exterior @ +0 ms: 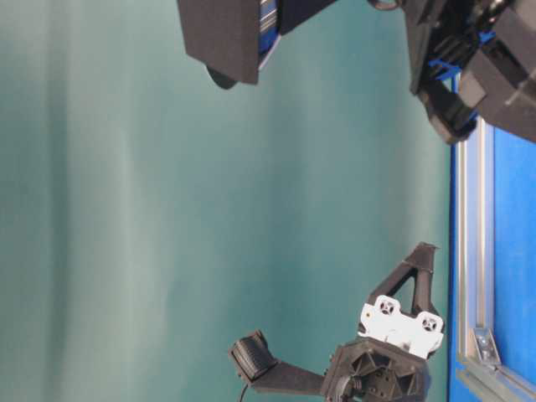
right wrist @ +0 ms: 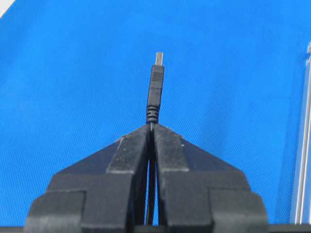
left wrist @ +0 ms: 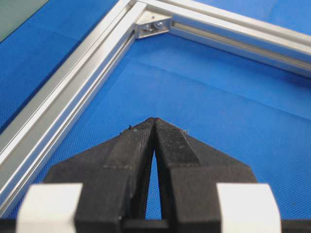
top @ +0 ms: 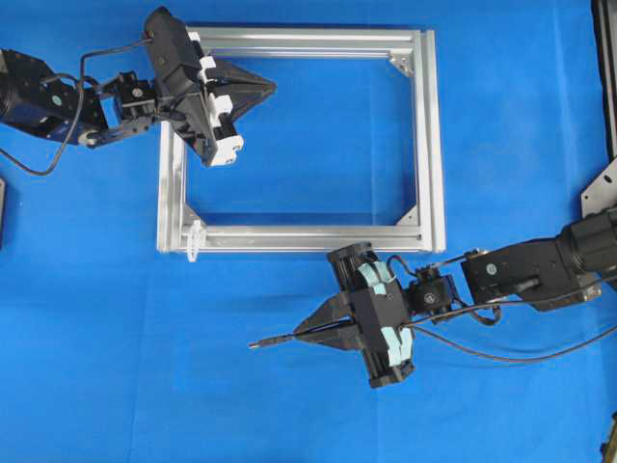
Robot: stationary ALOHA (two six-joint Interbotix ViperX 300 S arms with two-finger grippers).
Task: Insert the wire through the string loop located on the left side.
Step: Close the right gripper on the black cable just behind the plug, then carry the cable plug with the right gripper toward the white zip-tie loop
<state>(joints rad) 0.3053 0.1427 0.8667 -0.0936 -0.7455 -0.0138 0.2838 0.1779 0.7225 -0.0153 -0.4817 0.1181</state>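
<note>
Between the closed fingers of the right gripper (top: 307,335) sits 1 wire (top: 275,340), clamped just behind its plug; the silvery tip juts out ahead of the fingertips, over the blue mat (top: 116,367). Ahead of that tip and off to 1 side, well apart, 1 whitish string loop (top: 196,240) stands at the corner of 1 aluminium frame (top: 434,135). Above the frame's interior, the left gripper (top: 268,88) is closed on nothing. 2 grippers show in all.

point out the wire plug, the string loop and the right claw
wire plug (right wrist: 155,85), right wrist view, on the black plug body
string loop (top: 196,240), overhead view, on the whitish loop at the frame's lower left corner
right claw (top: 301,334), overhead view, at the shut fingertips
</note>
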